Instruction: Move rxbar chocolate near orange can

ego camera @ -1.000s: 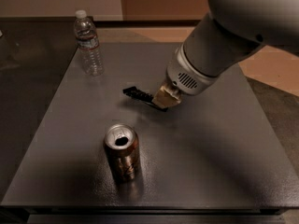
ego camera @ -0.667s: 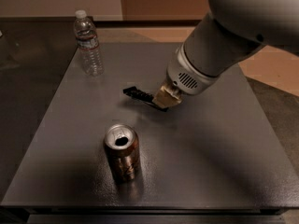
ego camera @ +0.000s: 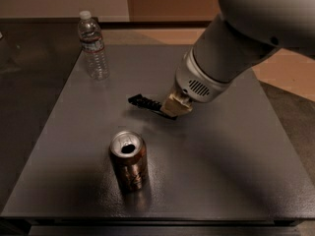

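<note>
The rxbar chocolate (ego camera: 146,103) is a small flat black bar near the middle of the grey table (ego camera: 231,171). My gripper (ego camera: 175,107) reaches down from the upper right and is shut on the bar's right end, holding it well above the surface. The bar's left end sticks out toward the left. The orange can (ego camera: 129,160) stands upright at the front of the table, below and a little left of the bar, about one can height away. Its silver top and open tab hole face up.
A clear plastic water bottle (ego camera: 93,45) with a white cap stands upright at the table's back left corner. My large white arm (ego camera: 246,38) covers the back right part of the table. The table's front edge runs just beyond the can.
My gripper and the bar have shifted slightly toward the front of the table, closer to the can. The can and the bottle have not moved.
</note>
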`<state>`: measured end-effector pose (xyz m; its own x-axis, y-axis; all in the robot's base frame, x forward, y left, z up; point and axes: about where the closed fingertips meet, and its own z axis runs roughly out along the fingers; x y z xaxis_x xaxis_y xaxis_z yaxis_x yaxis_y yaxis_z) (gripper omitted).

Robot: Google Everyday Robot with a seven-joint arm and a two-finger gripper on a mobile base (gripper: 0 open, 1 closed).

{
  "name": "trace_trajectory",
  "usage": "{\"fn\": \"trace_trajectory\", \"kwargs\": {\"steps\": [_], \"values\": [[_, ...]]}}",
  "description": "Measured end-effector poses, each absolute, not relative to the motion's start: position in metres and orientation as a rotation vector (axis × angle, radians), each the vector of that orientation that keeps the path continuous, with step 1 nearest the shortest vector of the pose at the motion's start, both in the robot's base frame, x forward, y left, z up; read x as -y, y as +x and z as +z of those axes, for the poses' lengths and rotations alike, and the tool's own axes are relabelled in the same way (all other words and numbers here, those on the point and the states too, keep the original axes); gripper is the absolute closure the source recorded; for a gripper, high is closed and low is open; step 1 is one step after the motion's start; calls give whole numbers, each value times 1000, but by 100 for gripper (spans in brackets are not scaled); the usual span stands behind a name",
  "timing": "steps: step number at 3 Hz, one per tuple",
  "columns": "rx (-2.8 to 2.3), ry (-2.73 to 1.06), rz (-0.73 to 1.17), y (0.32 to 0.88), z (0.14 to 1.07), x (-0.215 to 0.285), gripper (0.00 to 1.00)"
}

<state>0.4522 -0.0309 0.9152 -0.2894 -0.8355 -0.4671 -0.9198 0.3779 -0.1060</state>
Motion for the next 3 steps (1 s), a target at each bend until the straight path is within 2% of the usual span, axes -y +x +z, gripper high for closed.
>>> {"fn": "trace_trajectory", "kwargs": {"steps": [1, 2, 3], "values": [[-2195, -1514, 253, 452, 915, 31, 100], [-2136, -1620, 216, 405, 895, 43, 100], [-2127, -1630, 253, 393, 873, 43, 11]]}}
